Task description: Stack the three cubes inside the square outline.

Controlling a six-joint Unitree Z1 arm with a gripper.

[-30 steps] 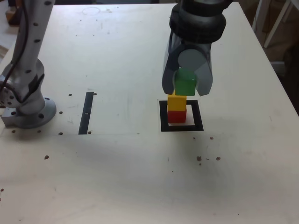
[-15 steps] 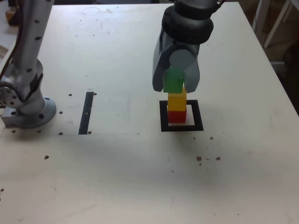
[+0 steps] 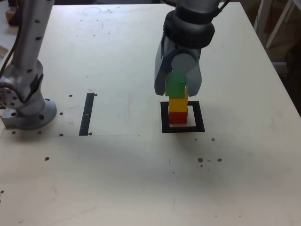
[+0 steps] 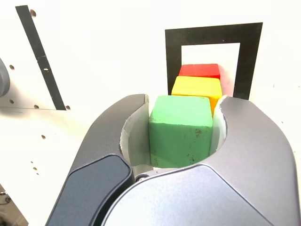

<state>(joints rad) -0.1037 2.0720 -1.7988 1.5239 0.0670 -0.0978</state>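
In wrist view only, green cube's [image 4: 181, 132] speckled face shows.

The yellow cube [image 3: 178, 104] is partly hidden behind the green cube [image 3: 175, 84], near the exterior view's upper centre. The arm's upper part [image 3: 190, 23] is cut off by that view's top edge. In the wrist view, the red cube's [image 4: 200, 70] lower part is hidden.

Top cube [image 3: 175, 85] green, dark specks on one face in wrist view. Middle cube [image 3: 178, 104] yellow-orange, bottom cube [image 3: 178, 117] red. Square outline [image 3: 199, 116] black, pale centre. Tape strip [image 3: 87, 114] black. Surface [image 3: 117, 179] off-white, dotted with brown-red spots. Hand [image 4: 176, 129] dark grey, lighter grey inner faces.
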